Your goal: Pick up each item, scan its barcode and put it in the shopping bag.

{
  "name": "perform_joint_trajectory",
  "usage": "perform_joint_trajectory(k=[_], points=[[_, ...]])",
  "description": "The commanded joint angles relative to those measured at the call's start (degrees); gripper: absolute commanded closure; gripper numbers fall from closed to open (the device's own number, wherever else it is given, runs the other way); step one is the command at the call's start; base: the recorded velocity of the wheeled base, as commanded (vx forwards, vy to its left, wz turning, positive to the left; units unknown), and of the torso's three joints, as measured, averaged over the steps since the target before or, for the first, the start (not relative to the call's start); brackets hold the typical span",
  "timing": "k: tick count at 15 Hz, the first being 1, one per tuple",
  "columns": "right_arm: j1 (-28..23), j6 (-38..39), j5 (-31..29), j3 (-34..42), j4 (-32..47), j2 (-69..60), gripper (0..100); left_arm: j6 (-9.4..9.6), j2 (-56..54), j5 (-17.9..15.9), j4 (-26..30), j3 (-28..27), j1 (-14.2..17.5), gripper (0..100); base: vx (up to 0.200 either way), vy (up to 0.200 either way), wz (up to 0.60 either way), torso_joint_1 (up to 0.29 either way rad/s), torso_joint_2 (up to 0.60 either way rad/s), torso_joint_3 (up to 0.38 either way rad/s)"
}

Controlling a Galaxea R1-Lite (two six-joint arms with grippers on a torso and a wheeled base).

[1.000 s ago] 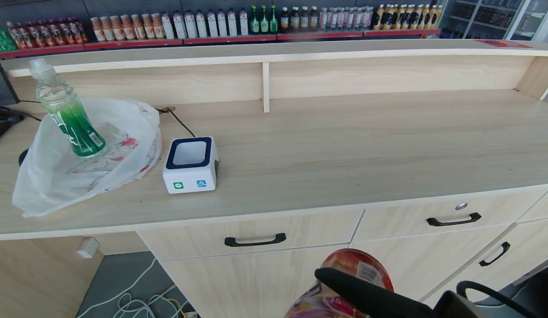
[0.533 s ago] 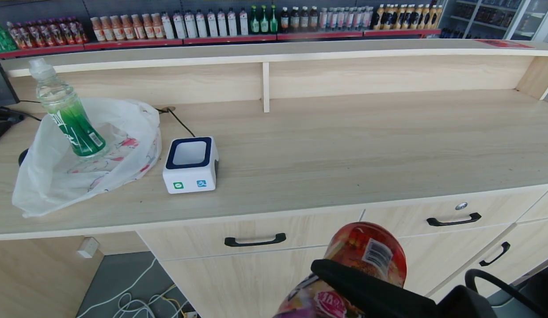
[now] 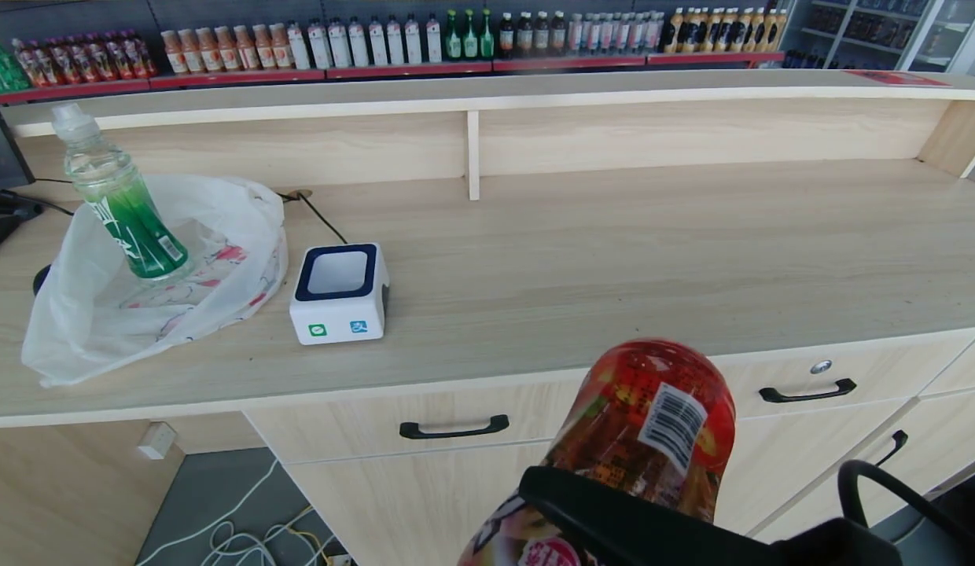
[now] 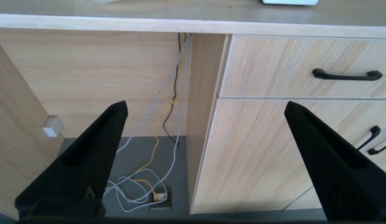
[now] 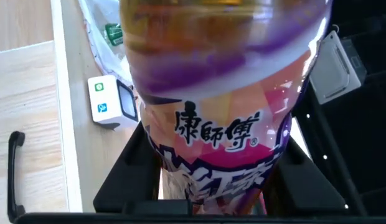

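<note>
Holding the bottle (image 3: 653,424) clamped in my right gripper (image 5: 211,186), above counter height, before the counter (image 3: 613,259). Left gripper (image 4: 205,162) gapes, empty. Bottle's probably full: heavy, slick plastic. Grip mid-body, barcode clear for the scanner (image 3: 340,292).

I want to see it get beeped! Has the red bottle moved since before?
Yes. The red bottle has gone up: its top was below the left drawer handle, and now it covers the counter's front edge.

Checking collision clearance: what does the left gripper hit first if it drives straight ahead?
Probably the cabinet front: the left gripper, open, aims under the countertop at the panel edge between the cable recess and the drawers. Depth unclear.
</note>
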Motion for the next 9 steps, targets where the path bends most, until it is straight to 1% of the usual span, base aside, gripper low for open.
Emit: perform_joint_trajectory(k=[1,6,9], points=[[0.19,-3.5,0.25,-0.43,-0.08,-0.23,100,0.02,-0.02,-0.04,-0.01,0.0,0.02,0,0.0,0.0,0.0,0.0,0.0,0.0],[0.37,-5.78,0.43,-0.61,-0.08,-0.32,100,0.02,-0.02,0.05,-0.01,0.0,0.02,0,0.0,0.0,0.0,0.0,0.0,0.0],[1.42,-6.4,0.43,-0.61,-0.08,-0.32,100,0.02,-0.02,0.05,-0.01,0.0,0.02,0,0.0,0.0,0.0,0.0,0.0,0.0]])
